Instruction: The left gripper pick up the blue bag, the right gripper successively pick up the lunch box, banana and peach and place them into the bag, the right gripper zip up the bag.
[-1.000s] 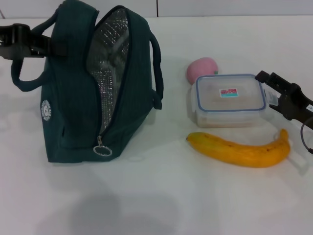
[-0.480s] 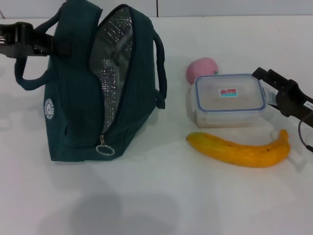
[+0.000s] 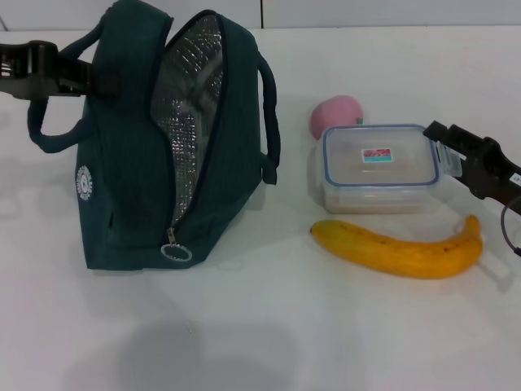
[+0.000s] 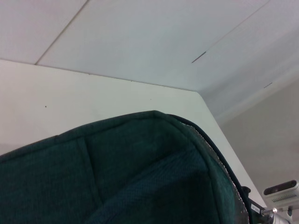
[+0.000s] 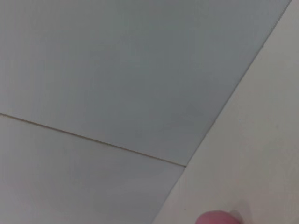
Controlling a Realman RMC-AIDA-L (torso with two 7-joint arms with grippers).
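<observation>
The blue bag (image 3: pixel 130 163) stands upright at the left of the white table, its zip open and the silver lining showing. One loop handle is in my left gripper (image 3: pixel 85 77), which is shut on it at the bag's upper left. The lower part of the left wrist view is filled by the bag's top (image 4: pixel 117 177). To the right lies the lunch box (image 3: pixel 378 167), with the peach (image 3: pixel 334 114) behind it and the banana (image 3: pixel 399 248) in front. My right gripper (image 3: pixel 440 138) is at the box's right end, touching the lid rim. The peach's top (image 5: pixel 216 218) just shows in the right wrist view.
The ring zipper pull (image 3: pixel 173 251) hangs at the bag's lower front. The white table (image 3: pixel 269 326) stretches in front of the bag and fruit. A grey wall (image 5: pixel 117 70) rises behind the table.
The bag has shifted slightly right and stands more upright. The lunch box has slid a little to the left with the right gripper against its end.
</observation>
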